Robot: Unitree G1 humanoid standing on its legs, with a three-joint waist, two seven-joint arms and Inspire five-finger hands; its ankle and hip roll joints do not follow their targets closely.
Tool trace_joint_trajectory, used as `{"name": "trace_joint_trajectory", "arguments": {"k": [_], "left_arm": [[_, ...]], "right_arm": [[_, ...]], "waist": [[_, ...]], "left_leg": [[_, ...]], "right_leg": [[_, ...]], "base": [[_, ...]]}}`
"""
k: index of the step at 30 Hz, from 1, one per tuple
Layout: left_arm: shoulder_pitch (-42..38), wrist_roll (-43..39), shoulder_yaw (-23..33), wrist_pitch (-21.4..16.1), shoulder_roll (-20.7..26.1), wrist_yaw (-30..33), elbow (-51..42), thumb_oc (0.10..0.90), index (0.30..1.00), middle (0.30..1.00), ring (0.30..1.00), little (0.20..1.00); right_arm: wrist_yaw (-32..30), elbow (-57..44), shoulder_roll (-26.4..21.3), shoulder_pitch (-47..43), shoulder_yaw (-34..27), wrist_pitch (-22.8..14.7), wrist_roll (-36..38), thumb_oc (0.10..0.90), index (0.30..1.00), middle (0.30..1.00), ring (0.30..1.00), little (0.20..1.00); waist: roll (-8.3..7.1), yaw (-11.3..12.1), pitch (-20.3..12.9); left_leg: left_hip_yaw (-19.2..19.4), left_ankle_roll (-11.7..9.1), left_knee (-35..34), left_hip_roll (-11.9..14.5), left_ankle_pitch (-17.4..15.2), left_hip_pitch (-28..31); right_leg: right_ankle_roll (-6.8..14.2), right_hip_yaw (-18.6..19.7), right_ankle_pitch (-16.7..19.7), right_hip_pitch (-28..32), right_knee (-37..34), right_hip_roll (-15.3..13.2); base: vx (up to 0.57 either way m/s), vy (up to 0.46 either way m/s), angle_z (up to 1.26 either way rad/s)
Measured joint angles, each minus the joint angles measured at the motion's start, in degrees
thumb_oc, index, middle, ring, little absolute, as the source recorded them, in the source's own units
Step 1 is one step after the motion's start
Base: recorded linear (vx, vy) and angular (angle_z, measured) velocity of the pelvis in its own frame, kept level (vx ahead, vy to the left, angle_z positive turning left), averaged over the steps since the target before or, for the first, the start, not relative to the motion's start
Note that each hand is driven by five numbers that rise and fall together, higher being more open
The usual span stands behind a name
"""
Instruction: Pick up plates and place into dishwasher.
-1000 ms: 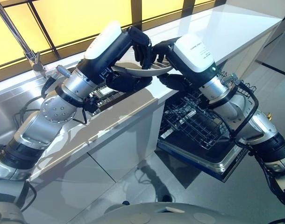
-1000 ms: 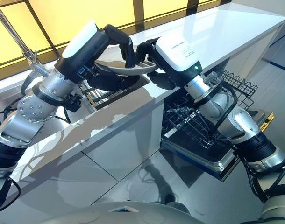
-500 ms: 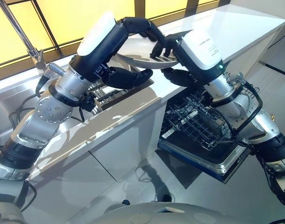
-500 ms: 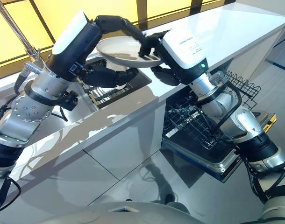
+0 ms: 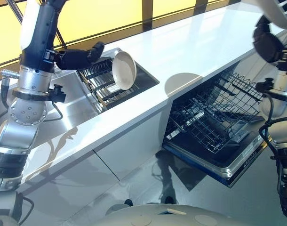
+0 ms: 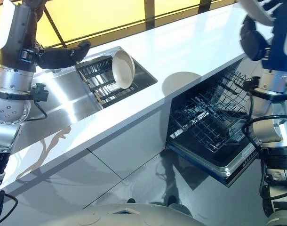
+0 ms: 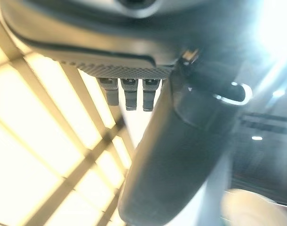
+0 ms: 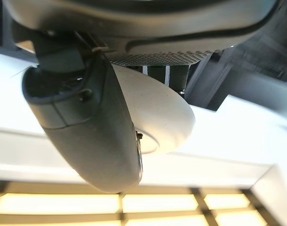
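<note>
Left robot hand (image 5: pixel 80 55) is hanging over the sink end of the counter (image 5: pixel 195 42), fingers stretched out and relaxed, gripping nothing. My left wrist view is showing those fingers straight, with bright window panes beyond.

Moving right: a bowl-like dish (image 5: pixel 124 70) is standing on edge in the drying rack (image 5: pixel 101 84) set into the sink, just beside my left fingertips but apart from them. It is waiting for a later trip.

Further right, the white counter is running on, and below its far half the dishwasher (image 5: pixel 219 157) is standing with its door down and the wire basket (image 5: pixel 214 113) pulled out. I am seeing no plate in the basket yet.

At the far right, my right robot hand (image 6: pixel 251 40) is riding high near the upper corner of the head views. The right wrist view is showing the thumb and fingers clamped on the rim of a pale plate (image 8: pixel 157 115), so I am carrying that plate above the dishwasher end of the counter.

Progress, as I am judging it: one plate is lifted and in my right grasp, none loaded. Lowering it into the basket is what remains, then the rack dish.
</note>
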Motion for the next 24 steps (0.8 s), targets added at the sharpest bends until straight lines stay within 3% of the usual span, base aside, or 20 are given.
{"name": "trace_joint_trajectory", "arguments": {"k": [2,5,8,10,13,17,24], "left_arm": [[2.22,0.78,1.35,0.32,0.0,1.49,2.16,0.8,0.9,0.9,0.9,0.9],[4.06,1.59,2.78,1.91,0.0,2.91,5.51,0.8,0.9,0.9,0.9,0.9],[6.95,1.57,4.54,3.73,-0.06,3.5,8.1,0.8,0.9,0.9,0.9,0.9],[7.91,1.59,4.79,3.98,-0.75,3.61,10.36,0.8,0.9,0.9,0.9,0.9],[7.91,1.6,4.69,4.04,-1.85,3.59,11.87,0.8,0.9,0.9,0.9,0.9],[7.91,1.6,4.59,4.19,-1.85,3.59,11.9,0.8,0.9,0.9,0.9,0.9],[7.9,1.51,4.37,7.33,-1.76,2.88,11.86,0.8,0.9,0.9,0.9,0.9]], "right_arm": [[-0.55,3.32,-0.05,1.32,-1.81,1.06,3.47,0.1,0.3,0.3,0.3,0.2],[0.7,11.18,0.13,4.42,-5.71,2.67,15.82,0.1,0.3,0.3,0.3,0.2],[6.86,14.92,3.76,8.81,-10.87,4.87,31.48,0.1,0.3,0.3,0.3,0.2],[11.55,17.14,6.64,10.99,-11.28,7.61,37.72,0.1,0.3,0.3,0.3,0.2],[15.76,22.71,8.04,12.25,-9.12,11.1,40.19,0.1,0.3,0.3,0.3,0.2],[15.39,30.41,8.16,12.29,-8.18,13.84,39.73,0.1,0.3,0.3,0.3,0.2],[17.22,31.17,7.74,12.29,-7.86,18.09,34.37,0.1,0.3,0.3,0.3,0.2]], "waist": [[-0.02,0.05,0.02],[-0.11,0.26,0.15],[-0.03,0.28,0.22],[0.16,0.11,0.33],[0.26,-0.21,0.43],[0.3,0.22,0.52],[-0.57,0.26,1.12]], "left_leg": [[-0.08,-0.09,-0.02,-0.01,-0.07,-0.01],[-0.39,-0.1,-0.01,-0.08,0.09,-0.22],[-0.45,0.04,0.0,-0.04,0.18,-0.23],[-0.36,0.05,0.0,-0.05,0.18,-0.08],[-0.37,0.05,-0.01,-0.07,0.19,-0.08],[-0.49,0.03,-0.01,-0.04,0.2,-0.01],[-1.81,-0.49,-0.02,0.02,0.31,-0.28]], "right_leg": [[0.14,-0.09,-0.17,0.08,-0.08,-0.04],[0.26,-0.63,-0.32,0.09,-0.07,-0.16],[0.18,-0.75,-0.4,0.15,-0.03,-0.11],[0.08,-0.71,-0.33,0.19,0.16,-0.09],[0.07,-0.8,-0.31,0.27,0.17,-0.12],[0.25,-1.13,-0.46,0.66,0.17,-0.14],[0.37,-2.6,-0.72,1.09,0.19,-0.22]], "base": [[0.03,0.01,0.06],[0.04,0.009,0.13],[0.06,0.006,0.02],[0.06,0.002,-0.06],[0.08,-0.007,0.0],[0.08,-0.025,0.04],[0.09,-0.079,0.1]]}}
